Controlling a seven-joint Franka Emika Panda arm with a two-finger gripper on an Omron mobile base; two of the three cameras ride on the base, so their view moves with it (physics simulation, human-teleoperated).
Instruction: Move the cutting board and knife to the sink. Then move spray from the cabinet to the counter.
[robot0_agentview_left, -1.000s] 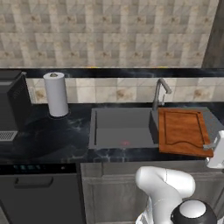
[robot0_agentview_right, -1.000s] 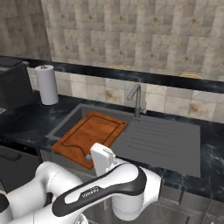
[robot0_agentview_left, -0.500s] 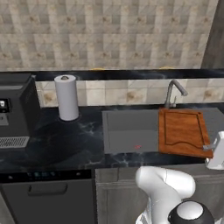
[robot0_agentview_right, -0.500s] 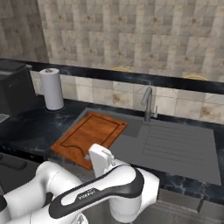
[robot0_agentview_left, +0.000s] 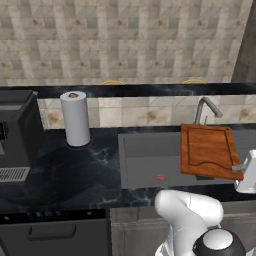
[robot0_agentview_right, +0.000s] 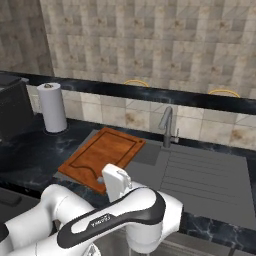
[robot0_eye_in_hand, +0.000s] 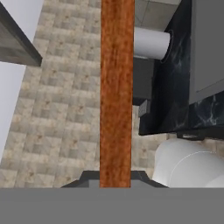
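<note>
Black veined counter (robot0_agentview_left: 80, 170), sink (robot0_agentview_left: 150, 162), tiled wall (robot0_agentview_left: 125, 40)

The board (robot0_agentview_left: 207, 151) hangs over the sink (robot0_agentview_left: 150, 160), covering its right part in the left base view; the basin area left of the board is open. The faucet (robot0_agentview_left: 206, 109) stands behind the board, apparently close to its far edge. On the counter (robot0_agentview_left: 75, 165), a paper towel roll (robot0_agentview_left: 75, 118) and a black appliance (robot0_agentview_left: 17, 132) block the left; the stretch between roll and sink is free.
</note>
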